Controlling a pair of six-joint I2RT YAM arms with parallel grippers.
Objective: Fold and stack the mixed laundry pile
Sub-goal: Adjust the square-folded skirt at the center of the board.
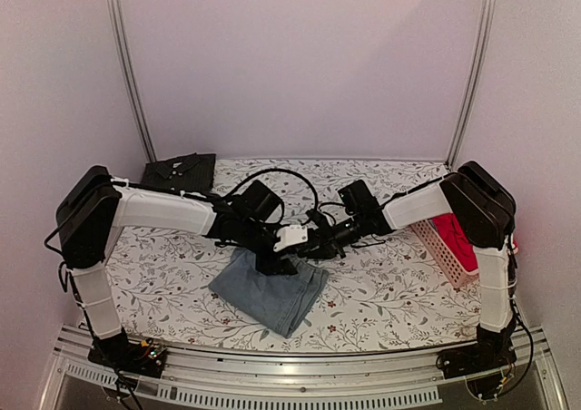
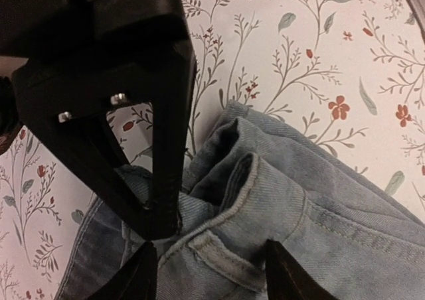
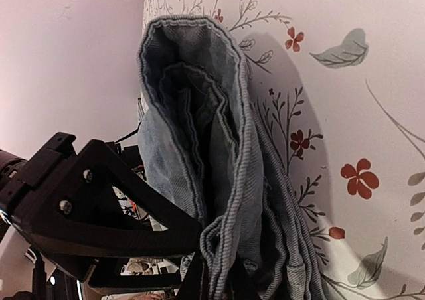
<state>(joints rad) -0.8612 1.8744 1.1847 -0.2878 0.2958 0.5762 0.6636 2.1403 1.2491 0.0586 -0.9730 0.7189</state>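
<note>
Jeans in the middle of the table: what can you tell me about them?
The jeans are faded light-blue denim with stitched seams and a thick hem, folded over into several layers. They lie rumpled on the flowery table, near the front middle. The right tool pinches one top fold, and the left tool has its fingers either side of the edge.

— What's the denim garment (image 2: pixel 319 227) like up close?
— Faded twill cloth, slightly rough, with ribbed stitched seams; soft and matt; the tablecloth (image 2: pixel 299 34) under it looks like smooth printed fabric, matt too.
— And the right gripper (image 2: pixel 159 230)?
— Matt black plastic, with small bright metal screws; the arm shells (image 1: pixel 168 210) are smooth and white, plastic by the look.
— The rest?
— Basket (image 1: pixel 442 251) of pink slatted plastic; front rail (image 1: pixel 300 371) of ribbed metal with a dull shine; black shirt (image 1: pixel 179 170) of matt cloth.
</note>
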